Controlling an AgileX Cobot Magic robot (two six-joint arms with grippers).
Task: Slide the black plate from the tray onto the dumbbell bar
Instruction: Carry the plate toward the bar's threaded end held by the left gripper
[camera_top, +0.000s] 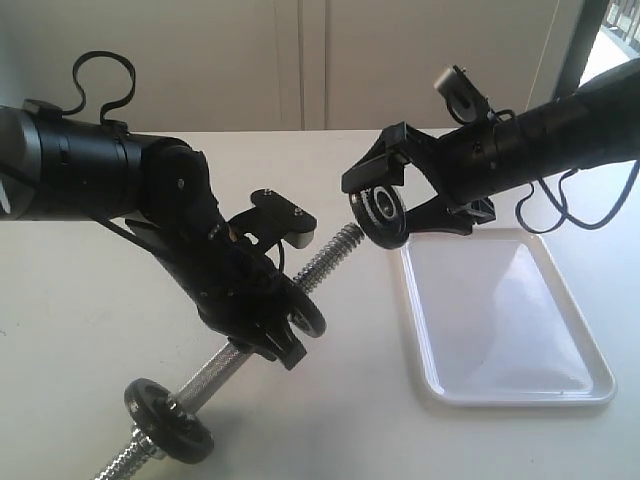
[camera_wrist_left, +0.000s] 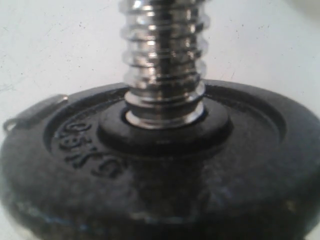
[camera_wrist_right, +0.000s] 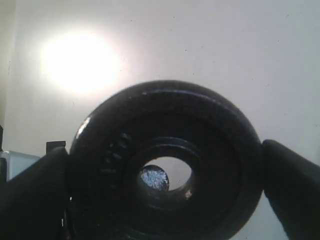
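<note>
- The right gripper (camera_top: 384, 207) is clamped on the black plate (camera_top: 386, 216), a small round cast-iron disc with a central hole and raised hub.
- In the right wrist view, its 2 dark fingers (camera_wrist_right: 35, 192) press against opposite sides of the black plate's (camera_wrist_right: 212, 150) rim.
- The plate is held on edge in the air, above the table just off the far left corner of the tray (camera_top: 500, 320). The tray is white rectangular plastic with rounded corners and a low rim, and lies flat on the white table (camera_top: 80, 330).
- The left gripper (camera_top: 265, 335) grips the dumbbell bar (camera_top: 212, 371), a short chrome steel bar, around its knurled middle.
- The bar is tilted, with its upper threaded end (camera_top: 335, 252) pointing at the plate's face. The 2 are just beside each other, and I cannot tell whether they touch.
- A bit of shiny metal (camera_wrist_right: 152, 178) shows through the plate's hole in the right wrist view.
- The plate is not threaded onto the bar.
- A second black disc (camera_top: 170, 422) sits on the bar's lower end, close to the table.
- The left wrist view shows a third disc (camera_wrist_left: 240, 165) up close, higher on the bar. The coarse chrome thread (camera_wrist_left: 165, 60) passes through its hub, and there are faint embossed marks (camera_wrist_left: 85, 150) on its face.
</note>
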